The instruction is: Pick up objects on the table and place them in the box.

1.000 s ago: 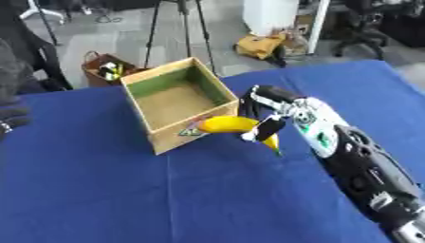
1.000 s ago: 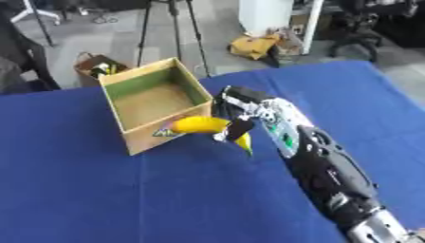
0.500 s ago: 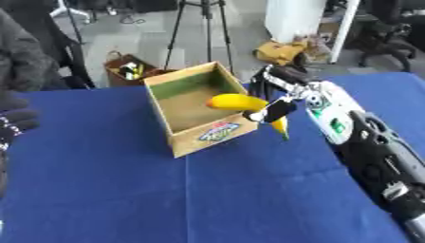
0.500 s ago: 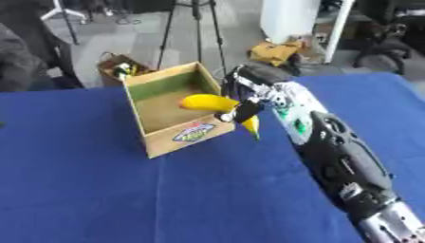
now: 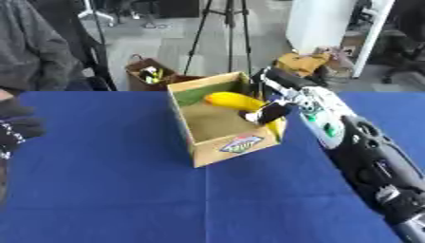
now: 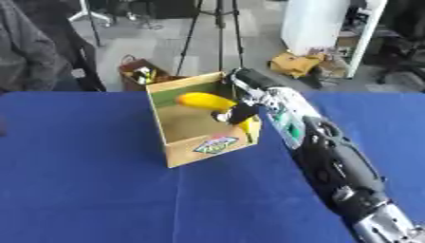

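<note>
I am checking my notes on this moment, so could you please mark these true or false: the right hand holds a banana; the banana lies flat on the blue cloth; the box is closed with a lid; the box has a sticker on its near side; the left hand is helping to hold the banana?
1. The right hand holds a banana. True.
2. The banana lies flat on the blue cloth. False: it is held over the open box, partly across its right wall.
3. The box is closed with a lid. False: its top is open.
4. The box has a sticker on its near side. True.
5. The left hand helps hold the banana. False: it is at the view's left edge, far from the banana.
</note>
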Controlling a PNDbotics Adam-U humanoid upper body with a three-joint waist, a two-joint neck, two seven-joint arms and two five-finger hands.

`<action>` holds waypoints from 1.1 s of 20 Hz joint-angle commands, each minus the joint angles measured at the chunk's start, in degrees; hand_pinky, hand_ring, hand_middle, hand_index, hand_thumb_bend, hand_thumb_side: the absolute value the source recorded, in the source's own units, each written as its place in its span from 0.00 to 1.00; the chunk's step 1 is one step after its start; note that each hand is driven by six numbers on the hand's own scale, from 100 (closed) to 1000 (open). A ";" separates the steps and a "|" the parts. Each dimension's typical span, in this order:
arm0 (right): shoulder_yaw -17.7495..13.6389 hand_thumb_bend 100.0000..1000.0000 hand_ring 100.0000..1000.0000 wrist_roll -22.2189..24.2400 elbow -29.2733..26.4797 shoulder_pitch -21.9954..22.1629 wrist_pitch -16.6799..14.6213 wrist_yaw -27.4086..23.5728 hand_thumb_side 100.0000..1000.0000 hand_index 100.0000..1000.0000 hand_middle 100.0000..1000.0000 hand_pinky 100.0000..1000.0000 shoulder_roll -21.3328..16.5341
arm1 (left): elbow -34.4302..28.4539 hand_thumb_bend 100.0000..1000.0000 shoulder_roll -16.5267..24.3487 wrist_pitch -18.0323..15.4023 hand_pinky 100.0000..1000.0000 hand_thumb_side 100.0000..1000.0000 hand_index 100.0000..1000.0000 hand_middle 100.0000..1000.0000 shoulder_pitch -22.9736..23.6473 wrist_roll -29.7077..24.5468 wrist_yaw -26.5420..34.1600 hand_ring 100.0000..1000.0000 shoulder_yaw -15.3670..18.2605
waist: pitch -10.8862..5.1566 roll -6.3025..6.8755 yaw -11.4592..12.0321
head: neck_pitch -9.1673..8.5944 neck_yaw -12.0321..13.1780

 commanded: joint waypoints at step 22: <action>-2.22 0.61 0.81 -1.10 4.80 -1.81 -1.27 11.54 0.47 0.85 0.86 0.82 -0.01 | -3.48 0.73 -0.71 0.26 0.66 0.90 0.78 0.63 -3.29 -1.78 0.22 0.65 -1.55 | 2.10 0.19 4.80 | -4.74 -7.37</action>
